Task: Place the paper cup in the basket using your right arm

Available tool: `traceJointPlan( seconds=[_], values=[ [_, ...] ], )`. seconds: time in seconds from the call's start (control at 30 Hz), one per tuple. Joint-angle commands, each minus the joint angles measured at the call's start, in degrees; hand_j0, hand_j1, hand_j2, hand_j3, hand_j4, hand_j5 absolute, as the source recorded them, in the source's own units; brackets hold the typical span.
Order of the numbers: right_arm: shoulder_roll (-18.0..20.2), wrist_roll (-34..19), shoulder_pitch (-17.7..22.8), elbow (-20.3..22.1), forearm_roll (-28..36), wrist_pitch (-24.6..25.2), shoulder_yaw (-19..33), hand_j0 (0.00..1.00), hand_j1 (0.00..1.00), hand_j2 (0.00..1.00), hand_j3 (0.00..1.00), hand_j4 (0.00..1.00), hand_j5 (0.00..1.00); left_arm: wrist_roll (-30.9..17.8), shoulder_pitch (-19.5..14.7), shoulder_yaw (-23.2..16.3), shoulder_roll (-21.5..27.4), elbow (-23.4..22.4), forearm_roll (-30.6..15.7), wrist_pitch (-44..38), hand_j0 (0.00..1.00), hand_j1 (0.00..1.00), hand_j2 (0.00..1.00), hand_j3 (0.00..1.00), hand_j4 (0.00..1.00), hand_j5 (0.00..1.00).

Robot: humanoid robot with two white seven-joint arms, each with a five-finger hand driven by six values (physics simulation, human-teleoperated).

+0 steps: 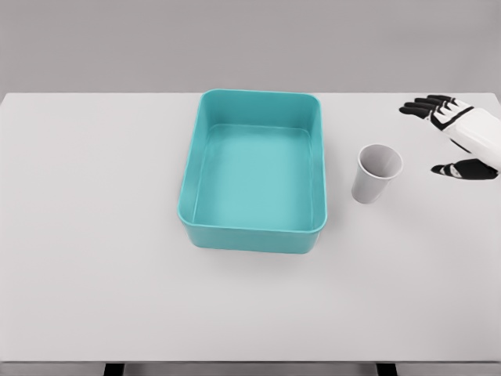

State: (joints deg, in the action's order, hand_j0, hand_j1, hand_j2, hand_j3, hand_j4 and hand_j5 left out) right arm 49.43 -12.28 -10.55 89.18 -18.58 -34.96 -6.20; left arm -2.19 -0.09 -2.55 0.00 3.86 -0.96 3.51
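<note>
Nearest to me is the front stretch of the white table (235,313), running under my head camera's view to its lower edge. Further in, roughly at the middle, I see the teal basket (254,168), a rectangular bin with rounded corners, its long sides running away from me. Just to its right stands the paper cup (376,174), upright on the table, white outside and grey within, its mouth tipped slightly toward me by the viewing angle; it sits near the basket's right wall but apart from it. My right hand (458,135) comes in from the right edge, level with the cup and a little behind it, clear of the cup. Its dark fingers (423,106) are spread and the thumb held apart below them, gripping nothing. I see only that one arm.
</note>
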Motion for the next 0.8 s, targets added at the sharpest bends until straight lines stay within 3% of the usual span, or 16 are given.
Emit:
traceJointPlan(
  seconds=[0.0, 0.13, 0.2, 0.23, 0.27, 0.3, 0.33, 0.37, 0.43, 0.77],
  values=[
    [0.3, 0.1, 0.1, -0.6, 0.2, 0.0, 0.2, 1.00, 1.00, 1.00, 1.00, 1.00, 1.00, 0.0, 0.0, 0.0, 0.0, 0.0, 0.0, 0.0, 1.00, 1.00, 1.00, 1.00, 1.00, 1.00],
    [0.2, 0.1, -0.4, -1.6, 0.5, 0.0, 0.2, 1.00, 1.00, 1.00, 1.00, 1.00, 1.00, 0.0, 0.0, 0.0, 0.0, 0.0, 0.0, 0.0, 1.00, 1.00, 1.00, 1.00, 1.00, 1.00],
    [-0.4, 0.2, -0.2, -6.2, 2.8, 0.0, 0.1, 1.00, 1.00, 1.00, 1.00, 1.00, 1.00, 0.0, 0.0, 0.0, 0.0, 0.0, 0.0, 0.0, 1.00, 1.00, 1.00, 1.00, 1.00, 1.00],
    [0.2, 0.2, -0.4, -8.4, 7.3, 0.0, -1.0, 1.00, 1.00, 1.00, 1.00, 1.00, 1.00, 0.0, 0.0, 0.0, 0.0, 0.0, 0.0, 0.0, 1.00, 1.00, 1.00, 1.00, 1.00, 1.00],
    [0.8, 0.2, -0.7, -11.6, 16.5, 0.0, -6.5, 1.00, 1.00, 1.00, 1.00, 1.00, 1.00, 0.0, 0.0, 0.0, 0.0, 0.0, 0.0, 0.0, 1.00, 1.00, 1.00, 1.00, 1.00, 1.00],
    [2.2, 0.0, -1.4, -14.1, 31.2, 0.0, -14.8, 1.00, 1.00, 1.00, 1.00, 1.00, 1.00, 0.0, 0.0, 0.0, 0.0, 0.0, 0.0, 0.0, 1.00, 1.00, 1.00, 1.00, 1.00, 1.00],
    [2.5, 0.1, -1.7, -14.9, 38.6, 0.0, -19.4, 1.00, 1.00, 1.00, 1.00, 1.00, 1.00, 0.0, 0.0, 0.0, 0.0, 0.0, 0.0, 0.0, 1.00, 1.00, 1.00, 1.00, 1.00, 1.00],
    [2.8, 0.1, -1.8, -14.9, 41.9, 0.0, -20.7, 1.00, 1.00, 1.00, 1.00, 1.00, 1.00, 0.0, 0.0, 0.0, 0.0, 0.0, 0.0, 0.0, 1.00, 1.00, 1.00, 1.00, 1.00, 1.00],
    [4.3, 0.1, -1.5, -15.0, 42.0, 0.0, -22.0, 1.00, 1.00, 1.00, 1.00, 1.00, 1.00, 0.0, 0.0, 0.0, 0.0, 0.0, 0.0, 0.0, 1.00, 1.00, 1.00, 1.00, 1.00, 1.00],
    [2.9, 0.4, -1.8, -15.2, 47.3, 0.0, -25.0, 1.00, 1.00, 1.00, 1.00, 1.00, 1.00, 0.0, 0.0, 0.0, 0.0, 0.0, 0.0, 0.0, 1.00, 1.00, 1.00, 1.00, 1.00, 1.00]
  ],
)
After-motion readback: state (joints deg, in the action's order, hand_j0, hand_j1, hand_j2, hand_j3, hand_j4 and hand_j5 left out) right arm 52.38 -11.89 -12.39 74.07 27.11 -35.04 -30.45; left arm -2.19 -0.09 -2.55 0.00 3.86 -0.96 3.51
